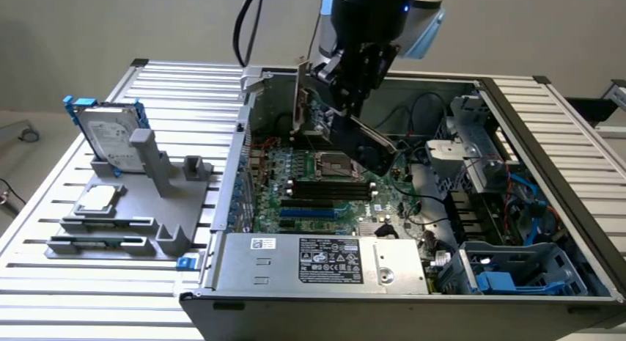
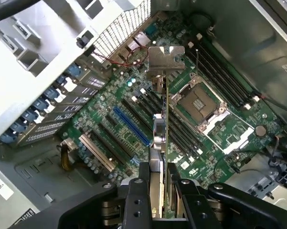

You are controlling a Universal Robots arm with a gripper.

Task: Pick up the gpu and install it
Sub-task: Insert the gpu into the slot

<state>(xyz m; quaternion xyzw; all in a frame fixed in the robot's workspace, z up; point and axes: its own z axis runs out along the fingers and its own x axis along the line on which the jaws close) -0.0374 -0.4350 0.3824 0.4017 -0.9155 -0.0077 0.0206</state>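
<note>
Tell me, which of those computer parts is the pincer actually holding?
The gpu, the thin card gripped on edge by the pincer above the motherboard. The hard drive stands upright in the grey rack; the square chip lies flat there.

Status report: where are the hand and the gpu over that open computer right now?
Hand shut on gpu. Gpu held over motherboard, not yet seated. Nothing seen between them.

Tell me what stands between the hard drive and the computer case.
Two grey holder posts stand between hard drive and computer case, seen in the exterior view.
</note>
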